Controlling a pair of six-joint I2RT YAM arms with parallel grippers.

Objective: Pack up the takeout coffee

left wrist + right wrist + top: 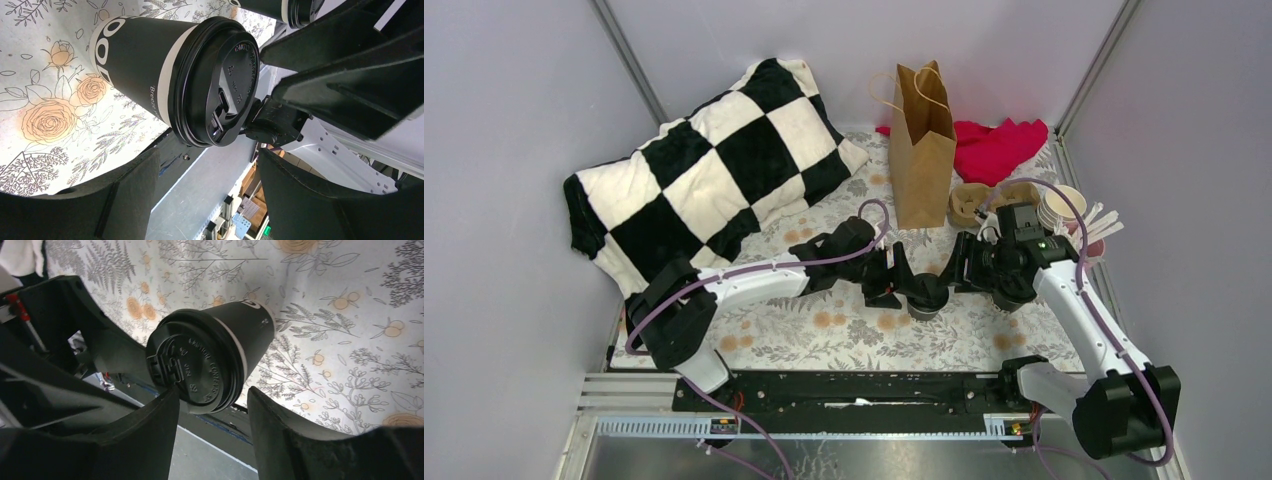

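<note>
One takeout coffee cup (924, 292), black with a round black lid, stands upright on the floral table cloth between my two grippers. In the left wrist view the cup (175, 75) sits just beyond the open left gripper (207, 172), touching neither finger. Seen from above, the left gripper (900, 278) is on the cup's left. The right gripper (962, 268) comes in from the cup's right. In the right wrist view the cup (215, 360) lies just past the open right gripper (212, 412), its lid rim against the left finger (150, 430). A second black cup (292, 9) shows at the top edge of the left wrist view.
A tall brown paper bag (921, 150) stands upright behind the cup. A cardboard cup carrier (984, 202), stacked white paper cups (1064, 205) and white plastic cutlery sit at the right. A checkered blanket (714, 170) fills the back left, and a red cloth (999, 145) lies behind the bag.
</note>
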